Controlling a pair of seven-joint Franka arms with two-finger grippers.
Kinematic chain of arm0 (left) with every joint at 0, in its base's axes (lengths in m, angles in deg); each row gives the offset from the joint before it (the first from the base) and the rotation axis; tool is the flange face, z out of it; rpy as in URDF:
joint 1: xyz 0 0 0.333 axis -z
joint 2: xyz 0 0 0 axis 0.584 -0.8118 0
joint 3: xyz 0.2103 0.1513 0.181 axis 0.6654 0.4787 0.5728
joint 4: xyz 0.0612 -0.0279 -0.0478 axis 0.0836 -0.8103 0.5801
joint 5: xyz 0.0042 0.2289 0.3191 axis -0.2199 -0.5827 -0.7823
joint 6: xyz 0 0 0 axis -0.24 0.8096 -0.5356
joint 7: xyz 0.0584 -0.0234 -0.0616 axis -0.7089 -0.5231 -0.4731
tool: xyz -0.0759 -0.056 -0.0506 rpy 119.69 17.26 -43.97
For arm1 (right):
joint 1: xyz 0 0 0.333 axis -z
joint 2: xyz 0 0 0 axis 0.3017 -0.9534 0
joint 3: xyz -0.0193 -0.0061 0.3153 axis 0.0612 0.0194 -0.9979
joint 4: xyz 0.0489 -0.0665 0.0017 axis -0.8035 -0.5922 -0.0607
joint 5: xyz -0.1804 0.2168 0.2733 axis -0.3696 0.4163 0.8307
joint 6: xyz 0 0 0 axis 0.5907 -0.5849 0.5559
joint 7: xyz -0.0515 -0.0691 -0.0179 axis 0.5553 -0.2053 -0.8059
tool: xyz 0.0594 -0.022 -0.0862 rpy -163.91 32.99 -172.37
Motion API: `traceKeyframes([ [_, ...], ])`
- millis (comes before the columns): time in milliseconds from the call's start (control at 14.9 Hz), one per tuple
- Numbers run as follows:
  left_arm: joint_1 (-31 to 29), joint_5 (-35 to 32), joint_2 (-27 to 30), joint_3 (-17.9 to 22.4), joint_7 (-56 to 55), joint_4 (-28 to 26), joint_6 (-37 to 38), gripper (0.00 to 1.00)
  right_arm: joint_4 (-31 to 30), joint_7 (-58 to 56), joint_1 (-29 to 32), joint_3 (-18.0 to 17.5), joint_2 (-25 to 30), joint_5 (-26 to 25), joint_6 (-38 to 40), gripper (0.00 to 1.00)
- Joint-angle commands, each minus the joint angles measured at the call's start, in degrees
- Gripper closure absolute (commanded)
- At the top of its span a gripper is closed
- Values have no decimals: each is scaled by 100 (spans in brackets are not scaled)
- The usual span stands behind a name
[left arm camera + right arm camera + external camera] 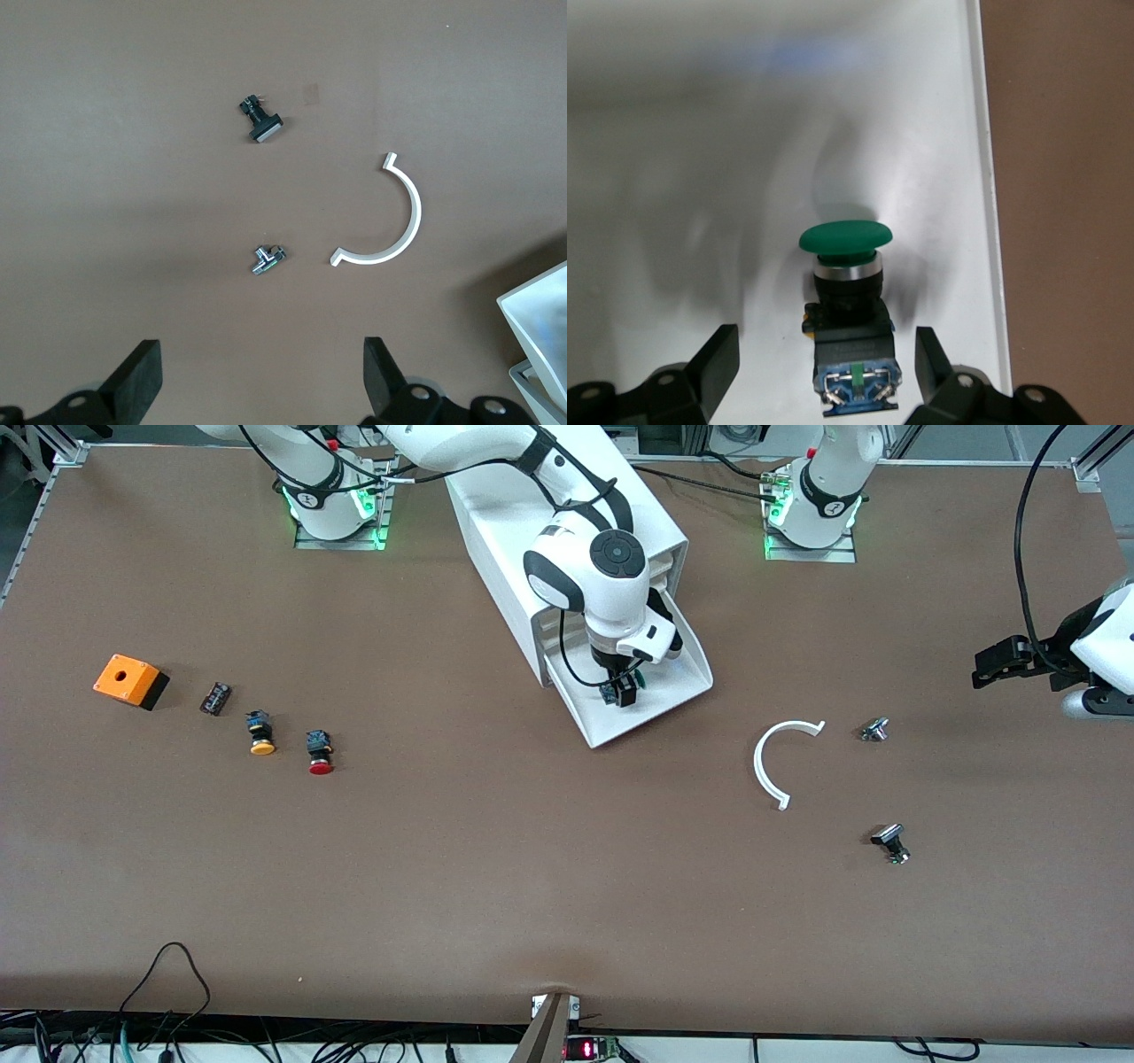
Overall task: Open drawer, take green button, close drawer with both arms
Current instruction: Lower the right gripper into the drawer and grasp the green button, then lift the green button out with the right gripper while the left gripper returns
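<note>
White plastic forms the drawer [682, 682], which stands pulled out from the bottom of the cabinet [514, 540] at the middle of the brown bench [532, 868]. Inside it lies the button [847, 301], on its side on the tray floor, its dark-green cap pointing away from the right claw [625, 689] and its black-blue body with metal terminals toward it. The right claw is down in the drawer with its fingers [716, 361] spread apart, one on each side of the button's body and not touching it. The left claw [261, 376] hangs above the bench at the left arm's end, fingers apart and holding nothing. Below it lie a white curved strip [390, 221] and two small metal-and-black parts [266, 258]. Toward the right arm's end sit an orange box [130, 680], a small black block [215, 698], a yellow-capped button [260, 733] and a red-capped button [319, 751].
</note>
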Motion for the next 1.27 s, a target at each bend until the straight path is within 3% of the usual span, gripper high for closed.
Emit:
traceKeyframes([
  [0,-12,-145,-129,-22,-41,220,143,0,175,99,-37,-35,-142,-86,-1,28],
  [268,-12,-145,-129,-22,-41,229,143,0,175,46,-37,-35,-142,-95,-1,49],
  [603,-21,-137,-138,4,2,229,143,0,184,47,-29,-27,-72,-112,17,63],
  [1071,-29,-145,-199,31,11,229,143,0,219,239,94,70,543,-33,281,65],
  [1205,-21,-154,-234,22,20,194,134,0,219,389,278,271,693,-7,289,65],
])
